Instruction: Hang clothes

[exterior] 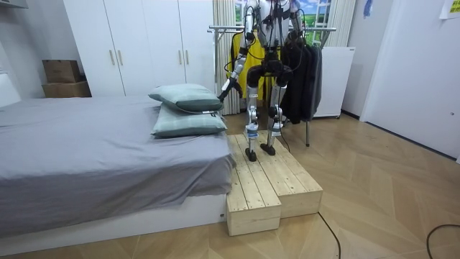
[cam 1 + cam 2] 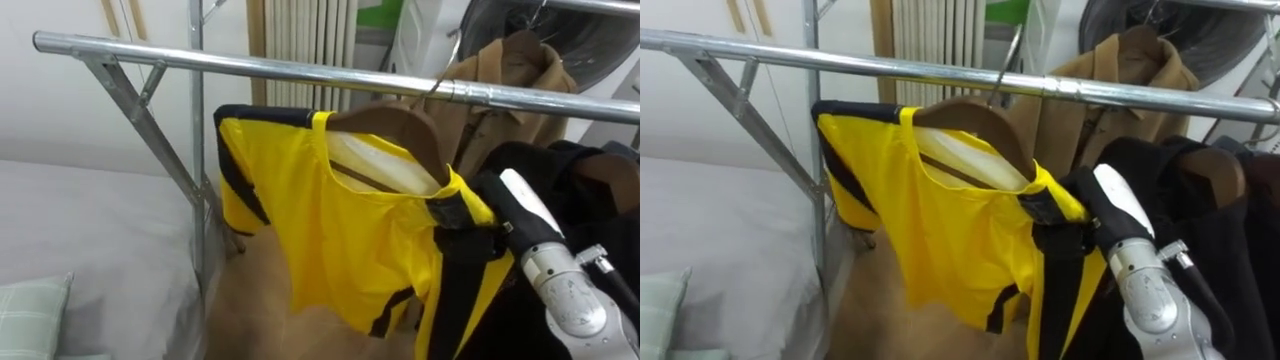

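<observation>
At lower right, the right hand [image 2: 505,215] is at the dark shoulder fabric; whether it grips the cloth cannot be told. The yellow shirt [image 2: 340,230] hangs centre-frame on a wooden hanger [image 2: 395,125] not yet hooked over the rail [image 2: 250,68]. The hand should probably draw back only once the hook sits squarely.

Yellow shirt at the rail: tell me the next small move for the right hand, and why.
Probably lower the yellow shirt with the right hand until the hanger's hook settles on the rail. The shirt sits on the wooden hanger, whose hook is not yet resting on the metal rail, so it is not hung yet. Whether the hand grips the cloth cannot be told.
</observation>
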You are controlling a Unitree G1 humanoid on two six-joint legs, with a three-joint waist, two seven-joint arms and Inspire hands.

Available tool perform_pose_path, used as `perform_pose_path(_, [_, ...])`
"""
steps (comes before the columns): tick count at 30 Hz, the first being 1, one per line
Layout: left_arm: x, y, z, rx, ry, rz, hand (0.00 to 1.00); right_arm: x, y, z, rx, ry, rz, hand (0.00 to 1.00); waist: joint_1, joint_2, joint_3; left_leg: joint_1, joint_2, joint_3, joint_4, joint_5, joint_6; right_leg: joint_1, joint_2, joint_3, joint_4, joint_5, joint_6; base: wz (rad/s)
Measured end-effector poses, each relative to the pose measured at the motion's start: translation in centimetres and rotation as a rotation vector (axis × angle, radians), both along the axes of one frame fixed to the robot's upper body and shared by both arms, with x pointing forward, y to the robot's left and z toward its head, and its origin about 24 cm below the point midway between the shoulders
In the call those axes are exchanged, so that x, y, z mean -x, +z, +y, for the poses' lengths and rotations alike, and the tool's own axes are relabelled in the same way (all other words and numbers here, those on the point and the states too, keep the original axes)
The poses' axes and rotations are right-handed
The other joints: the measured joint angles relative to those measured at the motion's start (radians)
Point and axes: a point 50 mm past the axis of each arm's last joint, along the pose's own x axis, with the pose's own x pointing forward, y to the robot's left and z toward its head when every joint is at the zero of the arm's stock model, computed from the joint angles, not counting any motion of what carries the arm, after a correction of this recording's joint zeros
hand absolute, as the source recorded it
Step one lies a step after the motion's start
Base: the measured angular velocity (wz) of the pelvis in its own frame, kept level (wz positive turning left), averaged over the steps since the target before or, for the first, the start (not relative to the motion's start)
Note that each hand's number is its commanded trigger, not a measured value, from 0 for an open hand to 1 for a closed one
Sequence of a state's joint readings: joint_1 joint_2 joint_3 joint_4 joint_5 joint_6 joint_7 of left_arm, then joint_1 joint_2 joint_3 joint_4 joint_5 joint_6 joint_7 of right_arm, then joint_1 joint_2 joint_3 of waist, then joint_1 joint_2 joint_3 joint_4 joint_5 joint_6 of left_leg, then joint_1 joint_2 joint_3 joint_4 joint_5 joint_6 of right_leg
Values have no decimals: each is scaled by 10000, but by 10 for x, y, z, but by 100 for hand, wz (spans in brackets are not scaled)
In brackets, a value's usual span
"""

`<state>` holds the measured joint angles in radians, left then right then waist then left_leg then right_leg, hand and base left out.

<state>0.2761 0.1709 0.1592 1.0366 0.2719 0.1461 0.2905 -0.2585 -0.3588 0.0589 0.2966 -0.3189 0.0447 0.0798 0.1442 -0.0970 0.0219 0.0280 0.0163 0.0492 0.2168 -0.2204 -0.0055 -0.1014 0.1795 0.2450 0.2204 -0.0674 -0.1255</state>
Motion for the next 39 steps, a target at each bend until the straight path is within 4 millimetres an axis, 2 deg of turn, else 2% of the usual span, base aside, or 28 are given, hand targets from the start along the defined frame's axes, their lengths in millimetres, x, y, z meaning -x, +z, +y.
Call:
perform_pose_path(4, [-1, 1, 2, 113, 89, -85, 0, 2, -14, -4, -120, 119, 914, 100, -3, -25, -1, -11, -6, -3, -24, 1, 1, 1, -7, 0, 10, -2, 3, 0])
perform_pose_path(12, [-2, 3, 7, 118, 359, -223, 0, 3, -22, -6, -208, 245, 1689, 100, 9, -225, -18, -57, -11, -43, -16, 3, 3, -18, -34, -88, -4, 18, -33, 0])
perform_pose_path(18, [-4, 4, 8, 261, 332, -247, 0, 3, -30, -9, -343, 398, 2560, 100, 8, -228, -20, -10, -50, -210, -26, 0, 9, 14, -76, -206, -14, -6, -27, 7])
perform_pose_path(25, [-7, 4, 9, 253, 110, -224, 0, -3, -43, -19, -1412, 64, 3583, 100, -5, -233, -23, 3, -77, -354, -8, 16, 24, 49, -137, -428, 1, -48, -54, 7])
perform_pose_path(34, [-7, 4, 9, 273, 37, -235, 0, 6, -63, -33, -2202, -628, 4499, 100, 15, -231, -23, 25, -110, -486, 58, 16, 25, 136, -160, -482, -1, -63, -47, 4])
perform_pose_path(39, [-10, 5, 9, 253, 11, -342, 0, 6, -65, -35, -2369, -701, 4599, 100, 50, -231, -23, 25, -114, -554, 59, 16, 25, 158, -169, -543, -10, -70, -50, 4])
